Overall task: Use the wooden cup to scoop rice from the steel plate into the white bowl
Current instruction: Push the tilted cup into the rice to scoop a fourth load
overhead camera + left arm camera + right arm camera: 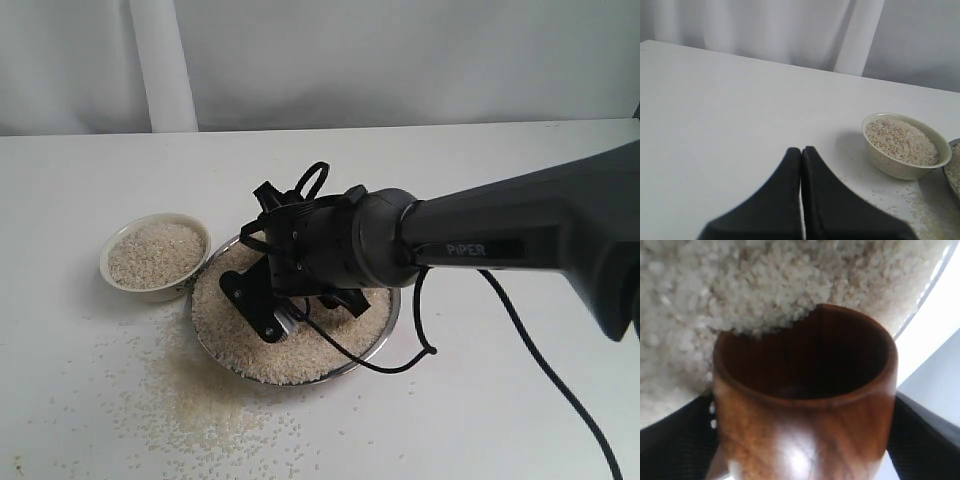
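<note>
- The right arm (520, 235) enters from the right edge of the scene and reaches left across the steel plate (388, 330). Its wrist is rolled, and its front end is pitched down toward the left part of the plate.
- The right gripper (268, 300) sits low over the rice (300, 362) in the plate.
- In the right wrist view, we see its dark fingers (927, 440) flanking the wooden cup (805, 410) on both sides and clamping it.
- The cup is tipped with its mouth toward the rice. One stretch of its rim lies under the grains, and the inside shows dark wood.
- In the exterior view, the cup is hidden behind the gripper.
- The steel plate stands near the middle of the table (520, 430), and rice covers most of its surface.
- The white bowl (150, 292) stands just left of the plate, at its rim. We cannot tell whether the two touch. Rice fills the bowl almost to the brim.
- Loose grains (200, 410) lie scattered on the table on the near side of the bowl and plate.
- The left gripper (801, 152) hangs above bare table, apart from the white bowl. Its fingers are pressed together with nothing between them.
- A black cable (560, 385) hangs from the right arm and loops past the plate's right rim.
</note>
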